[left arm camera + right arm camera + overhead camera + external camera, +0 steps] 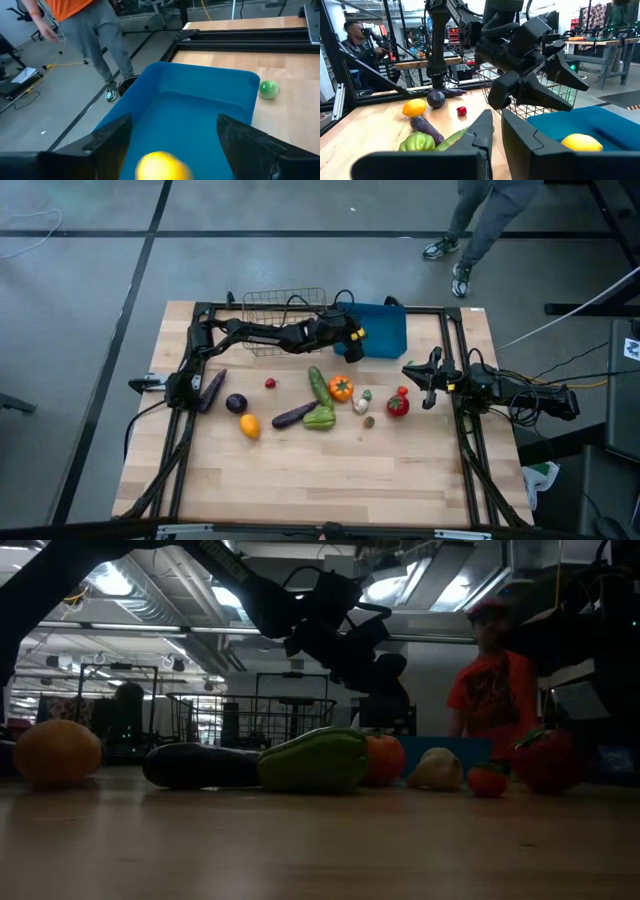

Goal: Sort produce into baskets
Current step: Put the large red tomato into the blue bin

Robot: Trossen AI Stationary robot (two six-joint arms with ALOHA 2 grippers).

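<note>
**Lemon in the blue bin, left tool spread above it**

Nearest my left wrist camera, a yellow lemon point(164, 166) sits between my two dark fingers point(102, 145), which stand wide apart and touch nothing. My left tool point(352, 340) hangs over the near edge of the blue bin point(385, 330), and the lemon lies inside the bin, free of my grip. One small green ball point(268, 90) rests on the table point(300, 470) just outside the bin's front right corner.

The wire basket point(283, 315) stands just beside the bin at the table's back edge, and my left arm reaches across its front. My right tool point(418, 373) waits at the right side of the table, fingers closed on nothing, close to a red tomato point(398, 405).

Counting what lies loose on the table: one long purple eggplant point(212, 389) by the left arm's base, one round dark one point(236, 403), one orange-yellow fruit point(249, 425), one small red berry point(270, 383), one purple eggplant point(294, 415), one cucumber point(320, 385), one green pepper point(320, 419), one orange tomato point(341, 388), one white garlic point(361, 404), a small green piece beside it, the green ball, the red tomato, and a small red piece by it (a tiny brownish piece near the garlic I cannot name).

These cluster across the table's middle; the front half of the table is bare wood. A black frame rail point(462, 430) runs along each side. A person point(480, 225) stands on the floor beyond the back edge.
</note>
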